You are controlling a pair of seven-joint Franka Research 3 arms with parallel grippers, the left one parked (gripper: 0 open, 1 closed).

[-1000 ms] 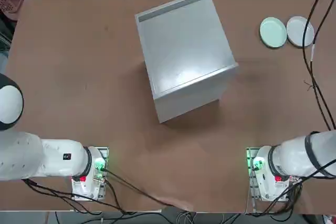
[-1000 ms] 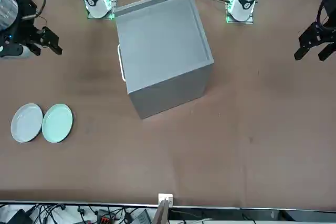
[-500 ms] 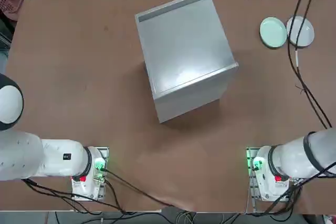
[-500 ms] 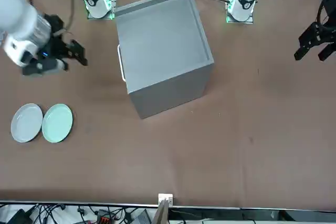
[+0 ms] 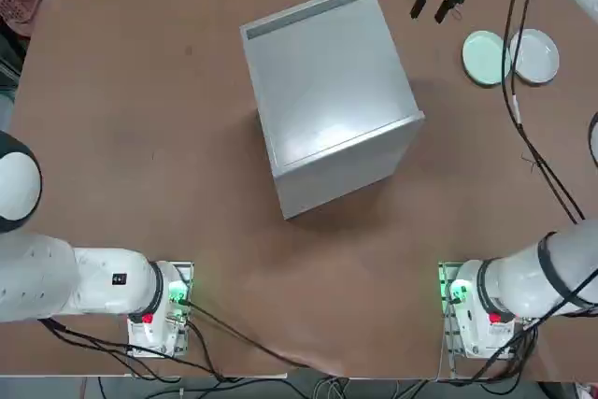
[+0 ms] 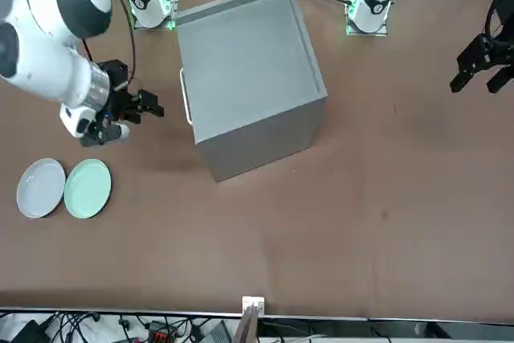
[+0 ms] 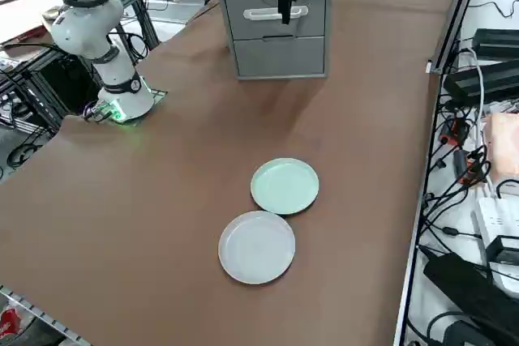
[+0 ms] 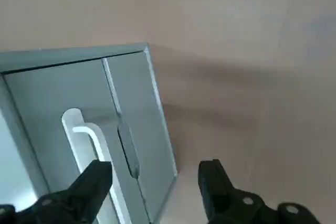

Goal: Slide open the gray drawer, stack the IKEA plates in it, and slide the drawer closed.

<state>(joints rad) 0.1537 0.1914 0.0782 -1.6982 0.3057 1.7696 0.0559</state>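
Now, right fingers (image 8: 214, 182) hover open near the drawer (image 8: 44, 93).

1 brown table (image 5: 215, 296) carries 1 gray cabinet (image 5: 332, 81) and 2 plates (image 7: 257, 247).

Clock positions: top view, cabinet as centre, 6 o'clock toward the robot's bases.

1. Cabinet (image 5: 327, 81): on the surface (image 5: 215, 184), front facing between 2 and 3 o'clock.
2. Upper drawer (image 7: 246, 27): in the cabinet, directly above the lower drawer (image 7: 280, 57); handle (image 7: 263, 14) on its front.
3. First plate (image 5: 483, 58): flat on the surface, between 2 and 3 o'clock.
4. Second plate (image 5: 538, 56): flat, just beside the first plate, at its 3 o'clock.
5. Right gripper (image 5: 427, 15): above the surface, near 2 o'clock.
6. Right arm base (image 5: 476, 320): 5 o'clock.
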